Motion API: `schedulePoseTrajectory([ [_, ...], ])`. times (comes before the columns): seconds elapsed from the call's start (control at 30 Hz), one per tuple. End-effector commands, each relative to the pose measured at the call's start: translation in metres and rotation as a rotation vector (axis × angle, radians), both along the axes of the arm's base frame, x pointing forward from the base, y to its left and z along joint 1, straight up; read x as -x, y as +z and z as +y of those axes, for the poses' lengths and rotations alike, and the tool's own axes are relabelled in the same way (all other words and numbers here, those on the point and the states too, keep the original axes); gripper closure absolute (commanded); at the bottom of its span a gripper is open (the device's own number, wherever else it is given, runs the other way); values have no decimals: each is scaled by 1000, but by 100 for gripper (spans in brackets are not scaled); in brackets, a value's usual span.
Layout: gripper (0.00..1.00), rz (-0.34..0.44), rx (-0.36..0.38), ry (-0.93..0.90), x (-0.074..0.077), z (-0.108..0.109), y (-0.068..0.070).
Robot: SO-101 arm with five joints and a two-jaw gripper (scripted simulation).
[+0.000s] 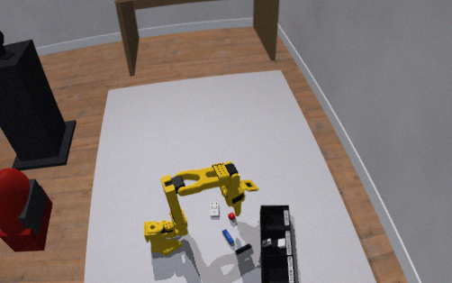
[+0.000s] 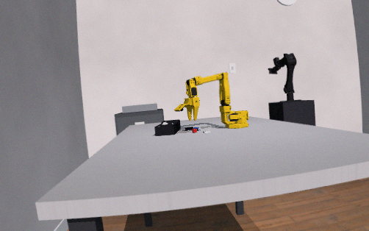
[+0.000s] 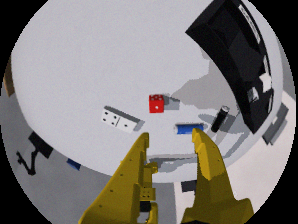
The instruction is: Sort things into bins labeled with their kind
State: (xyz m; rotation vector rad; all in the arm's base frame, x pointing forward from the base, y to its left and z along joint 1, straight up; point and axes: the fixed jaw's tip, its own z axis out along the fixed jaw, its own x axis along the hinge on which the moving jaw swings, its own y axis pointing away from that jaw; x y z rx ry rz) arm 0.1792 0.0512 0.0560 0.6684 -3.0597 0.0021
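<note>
Yellow two-fingered claw (image 1: 239,209) (image 2: 192,119) (image 3: 171,134) raised above the pale grey bench (image 1: 198,122) (image 2: 206,158) (image 3: 75,55), fingers parted partway, nothing between them. On the bench: small red cube die (image 1: 231,216) (image 2: 194,130) (image 3: 156,104); white rectangular domino with black pips (image 1: 214,209) (image 2: 206,132) (image 3: 118,119) near it; blue cylinder (image 1: 228,236) (image 3: 189,129); black cylinder (image 1: 243,249) (image 3: 220,119) just beside the blue one. Black box-shaped bins with white labels (image 1: 275,208) (image 2: 167,129) (image 3: 225,47) stand in a row; two small pale things (image 1: 282,243) (image 3: 265,81) inside the middle one.

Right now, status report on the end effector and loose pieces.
End effector open, nothing held. Red die, white domino, blue cylinder and black cylinder outside bins. No obstruction seen above die.
</note>
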Motion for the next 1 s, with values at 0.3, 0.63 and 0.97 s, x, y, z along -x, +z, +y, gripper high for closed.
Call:
schedulePoseTrajectory([
  [0.3, 77, -58, -17, 3, -3, 7, 8],
  [0.63, 77, -58, -17, 3, -3, 7, 8],
  [0.97, 77, -58, -17, 3, -3, 7, 4],
])
